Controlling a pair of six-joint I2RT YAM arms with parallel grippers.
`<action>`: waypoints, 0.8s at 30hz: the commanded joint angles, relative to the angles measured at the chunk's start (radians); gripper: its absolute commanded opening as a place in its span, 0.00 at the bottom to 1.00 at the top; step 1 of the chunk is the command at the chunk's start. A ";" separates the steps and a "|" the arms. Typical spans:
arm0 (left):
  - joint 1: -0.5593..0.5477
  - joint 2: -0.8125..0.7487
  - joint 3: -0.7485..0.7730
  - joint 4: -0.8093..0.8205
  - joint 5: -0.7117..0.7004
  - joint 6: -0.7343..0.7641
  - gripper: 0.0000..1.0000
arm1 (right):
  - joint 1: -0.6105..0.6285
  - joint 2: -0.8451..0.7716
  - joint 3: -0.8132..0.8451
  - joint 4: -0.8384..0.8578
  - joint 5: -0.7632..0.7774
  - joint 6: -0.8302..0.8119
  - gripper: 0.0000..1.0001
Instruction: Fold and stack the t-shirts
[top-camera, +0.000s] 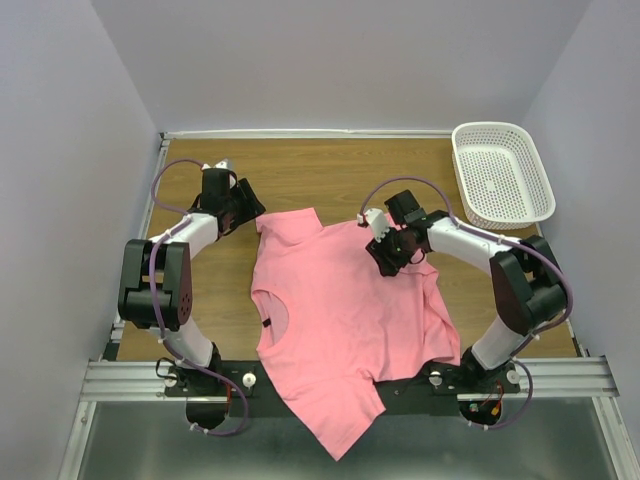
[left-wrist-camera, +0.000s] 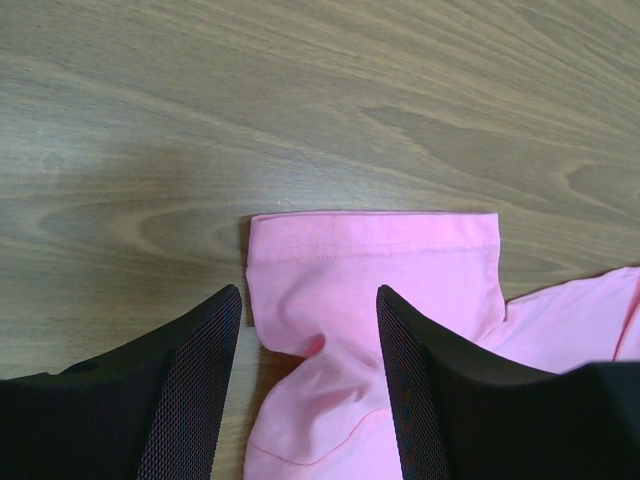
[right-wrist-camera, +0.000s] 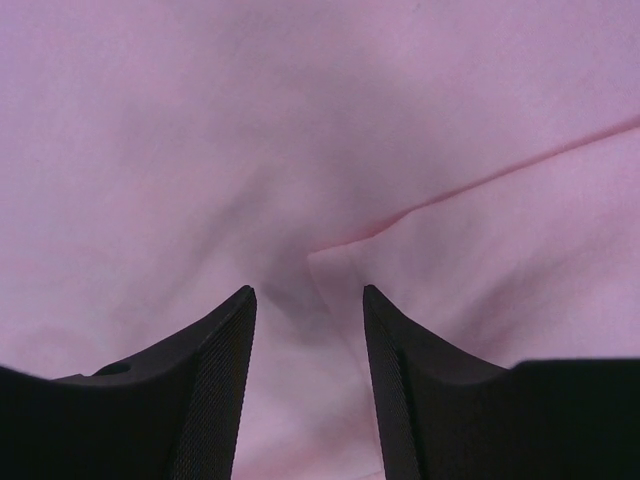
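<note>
I read this as a robotics lab test cell. Plain pale walls (top-camera: 60, 150) box in a wood-grain table (top-camera: 330, 170) on three sides. On the near side of the right gripper (top-camera: 388, 262), the left arm (top-camera: 160, 280) and right arm (top-camera: 520, 285) are bolted to an aluminium rail (top-camera: 130, 378), with exposed purple cabling (top-camera: 165, 185). Beyond that gripper and to its right sits a white mesh basket (top-camera: 500, 175).
</note>
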 joint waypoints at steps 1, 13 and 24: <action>0.005 -0.036 -0.019 -0.019 -0.025 0.017 0.65 | 0.012 0.026 0.011 0.013 0.087 0.024 0.53; 0.005 -0.042 -0.022 -0.012 -0.025 0.021 0.64 | 0.012 0.002 0.034 0.047 0.121 0.021 0.12; 0.005 -0.053 -0.009 -0.022 -0.029 0.034 0.64 | -0.132 -0.028 0.179 0.117 0.294 -0.026 0.01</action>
